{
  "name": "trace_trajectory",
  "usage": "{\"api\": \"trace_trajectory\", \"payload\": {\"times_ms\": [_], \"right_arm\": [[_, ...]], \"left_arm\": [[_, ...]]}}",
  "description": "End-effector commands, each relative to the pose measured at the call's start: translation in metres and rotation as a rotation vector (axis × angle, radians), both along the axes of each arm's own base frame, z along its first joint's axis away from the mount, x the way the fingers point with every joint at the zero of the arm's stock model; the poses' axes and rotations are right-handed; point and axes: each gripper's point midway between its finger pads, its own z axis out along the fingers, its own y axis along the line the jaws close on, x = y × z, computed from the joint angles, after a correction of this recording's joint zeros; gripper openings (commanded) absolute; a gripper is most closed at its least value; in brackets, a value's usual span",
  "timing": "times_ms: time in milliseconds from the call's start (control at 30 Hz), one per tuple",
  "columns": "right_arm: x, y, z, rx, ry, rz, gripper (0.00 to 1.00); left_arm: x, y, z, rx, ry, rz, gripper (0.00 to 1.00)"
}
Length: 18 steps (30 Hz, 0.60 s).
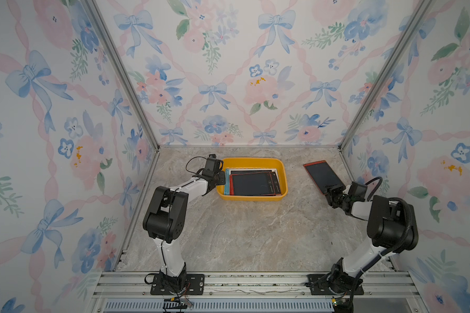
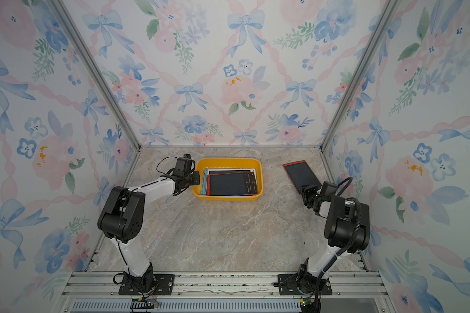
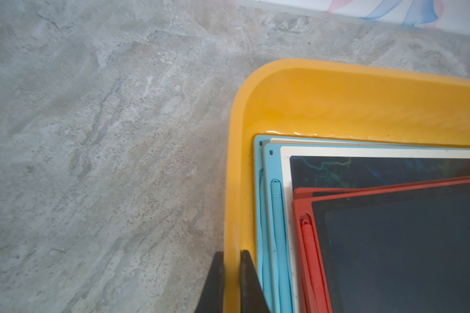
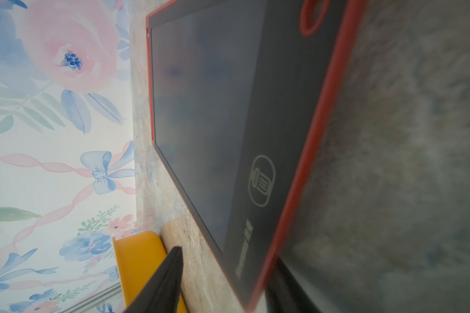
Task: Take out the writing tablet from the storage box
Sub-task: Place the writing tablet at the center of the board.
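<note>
Right wrist: bin icon (image 4: 261,180) on red tablet (image 4: 215,108), text blurred; my right pincer (image 4: 228,254) spread astride it, left pincer (image 3: 231,253) pinching storage box (image 3: 337,81) rim.

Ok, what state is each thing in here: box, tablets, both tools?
storage box: upright on the table, holding stacked tablets.
stacked tablets: lying inside, red one on top.
loose red tablet: out of the box, on the table, screen up.
left tool: shut on the box's side rim.
right tool: open, jaws astride the loose tablet's near edge.
</note>
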Motion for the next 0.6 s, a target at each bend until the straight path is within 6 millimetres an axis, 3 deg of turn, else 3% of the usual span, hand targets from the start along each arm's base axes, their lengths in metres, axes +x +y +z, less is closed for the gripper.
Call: {"api": "trace_trajectory", "payload": {"times_ms": [0,433,567], "right_arm": [[0.002,0.001,0.007,-0.052,0.031,0.021,0.51],[-0.015,0.002,0.013,-0.101,0.127,0.014,0.53],[-0.014,0.011,0.023,-0.12,0.11,0.041,0.53]], "left_arm": [[-0.014,-0.006,-0.029,-0.013,0.098,-0.032,0.0],[-0.015,-0.007,-0.029,-0.022,0.099,-0.029,0.0],[-0.015,-0.006,-0.027,-0.02,0.095,-0.027,0.0]]}}
